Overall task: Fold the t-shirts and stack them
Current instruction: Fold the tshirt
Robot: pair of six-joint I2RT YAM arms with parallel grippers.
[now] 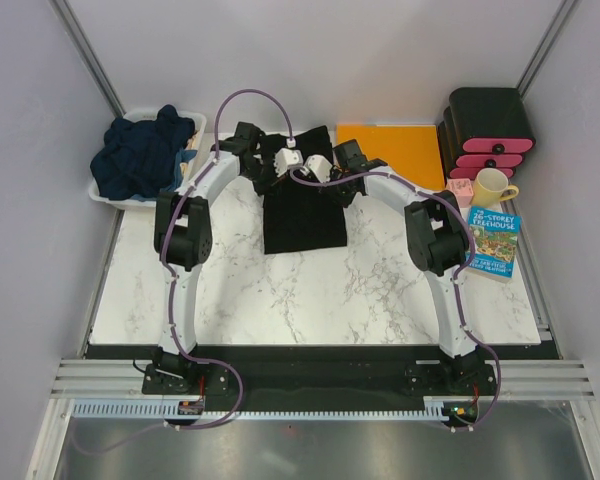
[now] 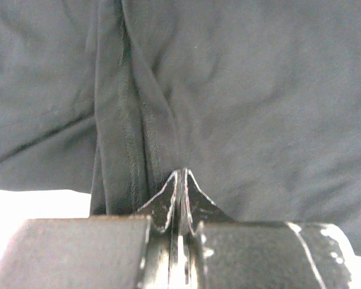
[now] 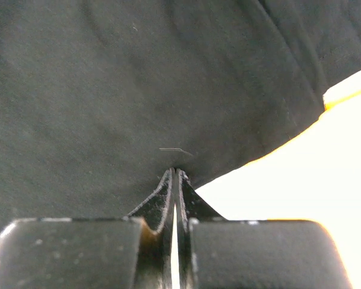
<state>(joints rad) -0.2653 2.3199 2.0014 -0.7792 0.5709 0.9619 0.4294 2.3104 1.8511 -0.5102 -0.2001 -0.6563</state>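
Left gripper [image 2: 180,176] and right gripper [image 3: 175,174] are each pinched shut on the black t-shirt [image 1: 300,228], which lies mid-table [image 1: 230,295]. A neat fold likely needs both lifting level, moving together, with the cloth kept taut.

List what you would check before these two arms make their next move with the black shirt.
1. Left tool shut, with a ridge of the plain black cloth t-shirt running into its tips: ok.
2. Right tool shut at that shirt's edge, cloth truly between its tips: cannot tell.
3. Near half of the shirt flat on the white marbled table: ok.
4. Shirt clear of the flat orange rectangular sheet: cannot tell; their edges meet.
5. Heap of dark navy cloth t-shirts inside the white plastic bin, off the work area: ok.
6. Pale yellow ceramic mug apart from both arms: ok.
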